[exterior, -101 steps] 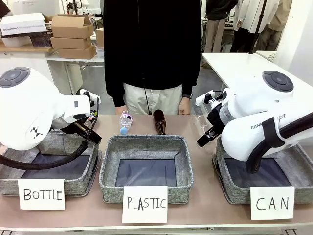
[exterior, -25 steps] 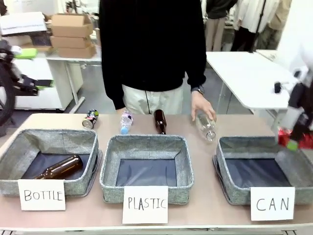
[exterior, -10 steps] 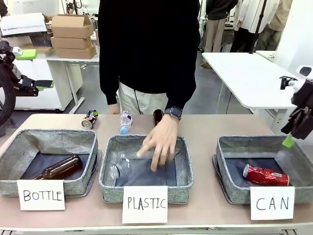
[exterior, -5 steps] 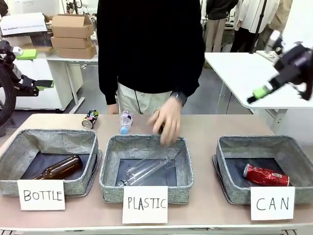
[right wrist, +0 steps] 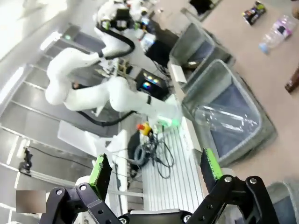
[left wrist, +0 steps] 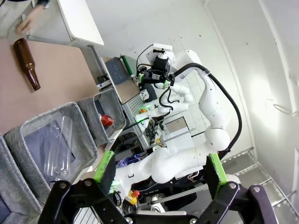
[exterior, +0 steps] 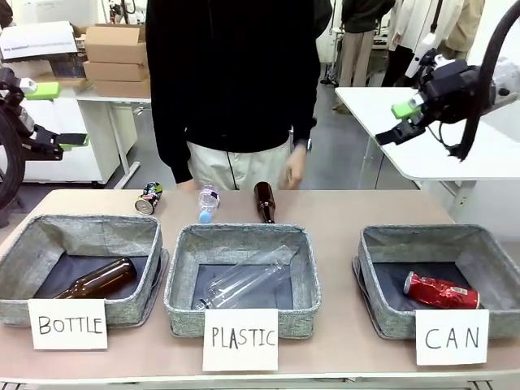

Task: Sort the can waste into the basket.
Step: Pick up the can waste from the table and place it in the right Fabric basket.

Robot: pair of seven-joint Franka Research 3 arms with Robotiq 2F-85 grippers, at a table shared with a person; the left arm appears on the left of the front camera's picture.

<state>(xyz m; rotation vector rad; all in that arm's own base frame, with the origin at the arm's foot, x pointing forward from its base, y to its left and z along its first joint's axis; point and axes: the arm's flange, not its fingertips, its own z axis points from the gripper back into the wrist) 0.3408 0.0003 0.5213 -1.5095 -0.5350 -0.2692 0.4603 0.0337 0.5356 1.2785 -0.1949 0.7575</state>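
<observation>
A crushed red can (exterior: 439, 291) lies in the grey basket (exterior: 422, 235) labelled "CAN" at the right; both are small in the left wrist view, the red can (left wrist: 107, 120) inside the basket (left wrist: 115, 106). A dark printed can (exterior: 149, 197) lies on the table's far left, seen too in the right wrist view (right wrist: 253, 11). My right gripper (exterior: 400, 122) hangs open and empty high above the right side, well clear of the basket. At the left edge my left gripper (exterior: 57, 114) is raised, open and empty. Open fingers frame both wrist views (left wrist: 160, 170) (right wrist: 154, 170).
The "BOTTLE" bin (exterior: 85, 225) holds a brown bottle (exterior: 101, 278); the "PLASTIC" bin (exterior: 244, 234) holds a clear bottle (exterior: 244, 280). A small plastic bottle (exterior: 208, 201) and a brown bottle (exterior: 264, 201) lie beyond them. The person's hand (exterior: 294, 172) hangs at the far edge.
The person's hand let go of the clear bottle in the "PLASTIC" bin and drew back to the far edge. My right gripper rose. The left arm rose too.
</observation>
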